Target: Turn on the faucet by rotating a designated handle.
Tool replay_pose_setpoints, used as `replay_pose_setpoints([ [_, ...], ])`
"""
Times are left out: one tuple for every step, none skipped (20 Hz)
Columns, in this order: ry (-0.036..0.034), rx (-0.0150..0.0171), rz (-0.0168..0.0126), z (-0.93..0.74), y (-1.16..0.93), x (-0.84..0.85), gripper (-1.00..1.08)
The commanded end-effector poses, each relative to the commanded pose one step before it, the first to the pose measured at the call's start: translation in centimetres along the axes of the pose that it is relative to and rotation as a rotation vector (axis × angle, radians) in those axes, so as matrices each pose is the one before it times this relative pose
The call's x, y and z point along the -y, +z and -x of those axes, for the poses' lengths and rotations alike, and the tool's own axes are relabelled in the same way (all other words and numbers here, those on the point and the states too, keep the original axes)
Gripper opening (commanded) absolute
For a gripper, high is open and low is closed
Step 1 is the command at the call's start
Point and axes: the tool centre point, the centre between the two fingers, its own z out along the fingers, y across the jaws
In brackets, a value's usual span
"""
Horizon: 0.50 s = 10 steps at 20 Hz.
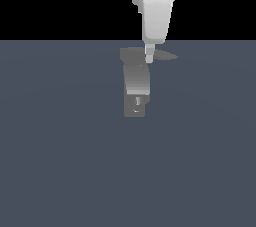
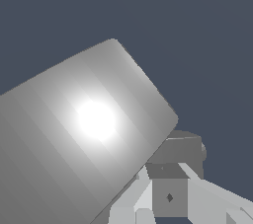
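Looking down the exterior view, the faucet stands alone on the flat blue-grey floor, its curved body running toward the camera and ending in a boxy block with a small round hole. The handle is a thin dark blade at the faucet's top, pointing toward the exterior view's right. The gripper comes straight down from the white arm and meets the top of the faucet where the blade begins; only one pale finger shows, so whether the pincer is released or clenched cannot be told here.

In the wrist view, the faucet fills much of the picture as a broad, glossy grey surface with a bright glare. The gripper sits close against it, pale fingers flanking a dark block; the gap is still unreadable.

The handle looks rigid, smooth and slippery, pivoting at the root. Pushing sideways near its tapered tip should give the most leverage; pinching the thin blade seems less secure.
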Motion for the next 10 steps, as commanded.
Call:
replay_pose_setpoints([
  [0.00706,-0.00108,-0.00527,-1.043,0.013,0.805,-1.00],
  [0.00069,-0.00003,-0.00001,-0.284,0.000,0.211,-1.00],
  [0.00084,-0.00004,-0.00001,-0.290,0.000,0.209,-1.00],
  [0.00069,-0.00003,-0.00001,-0.280,0.000,0.208,-1.00],
  [0.00084,-0.00004,-0.00001,-0.286,0.000,0.206,-1.00],
  [0.00069,-0.00003,0.00000,-0.277,0.000,0.205,-1.00],
  [0.00069,-0.00003,0.00000,-0.275,0.000,0.204,-1.00],
  [0.00085,-0.00003,0.00000,-0.282,0.000,0.202,-1.00],
  [0.00069,-0.00002,0.00000,-0.272,0.000,0.201,-1.00],
  [0.00069,-0.00002,0.00000,-0.271,0.000,0.200,-1.00],
])
